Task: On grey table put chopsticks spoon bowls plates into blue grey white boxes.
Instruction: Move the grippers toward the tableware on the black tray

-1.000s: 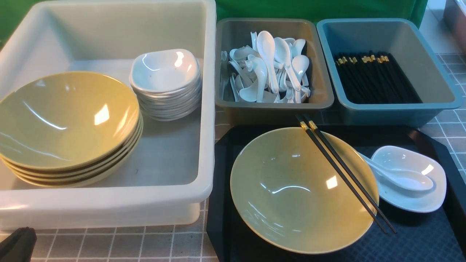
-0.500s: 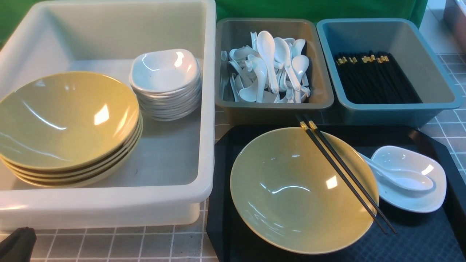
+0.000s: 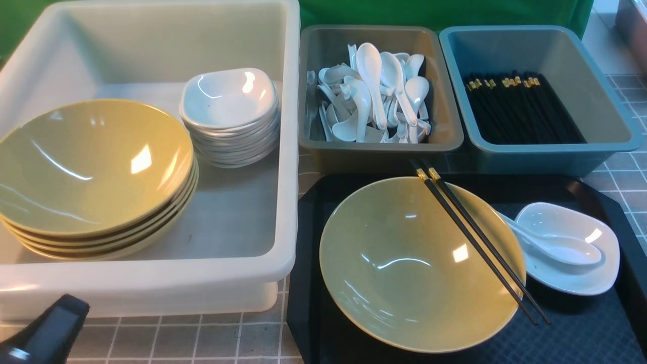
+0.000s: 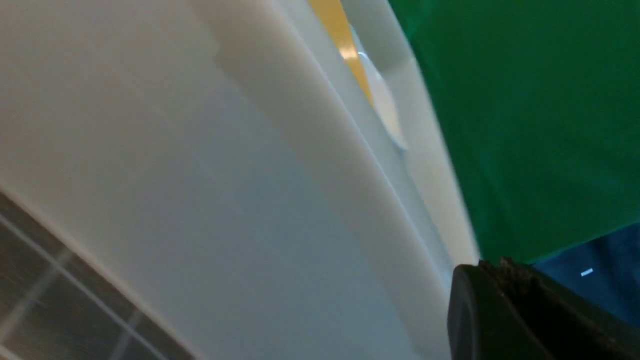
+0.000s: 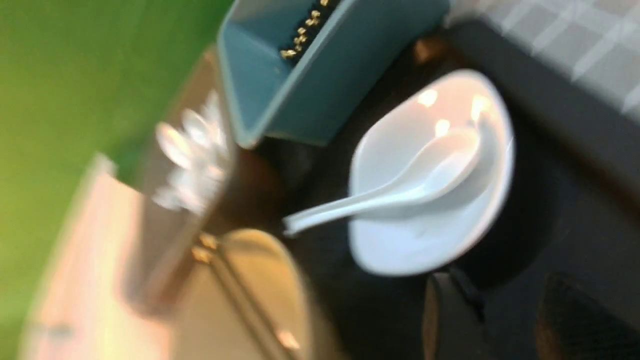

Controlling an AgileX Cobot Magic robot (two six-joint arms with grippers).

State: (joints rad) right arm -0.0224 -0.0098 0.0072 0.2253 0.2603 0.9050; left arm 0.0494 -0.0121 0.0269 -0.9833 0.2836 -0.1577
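On the black tray, a yellow bowl (image 3: pixel 404 268) carries a pair of black chopsticks (image 3: pixel 480 242) across its right rim. Beside it a white plate (image 3: pixel 571 275) holds a white spoon (image 3: pixel 556 246). The white box (image 3: pixel 283 151) contains stacked yellow bowls (image 3: pixel 86 167) and stacked white plates (image 3: pixel 227 101). Spoons fill the grey box (image 3: pixel 323 45), and chopsticks lie in the blue box (image 3: pixel 596 86). My left gripper (image 3: pixel 65 308) is shut and empty, low in front of the white box's near wall (image 4: pixel 200 200). My right gripper (image 5: pixel 510 300) is open and empty, hovering just short of the plate (image 5: pixel 400 245) with the spoon (image 5: pixel 400 192).
The black tray (image 3: pixel 581 333) sits on the grey table (image 3: pixel 202 344), close in front of the grey and blue boxes and against the white box's right side. A green backdrop (image 3: pixel 445 12) stands behind the boxes.
My left gripper has risen and come further into the front view at the bottom left corner. The dishes and boxes have not moved.
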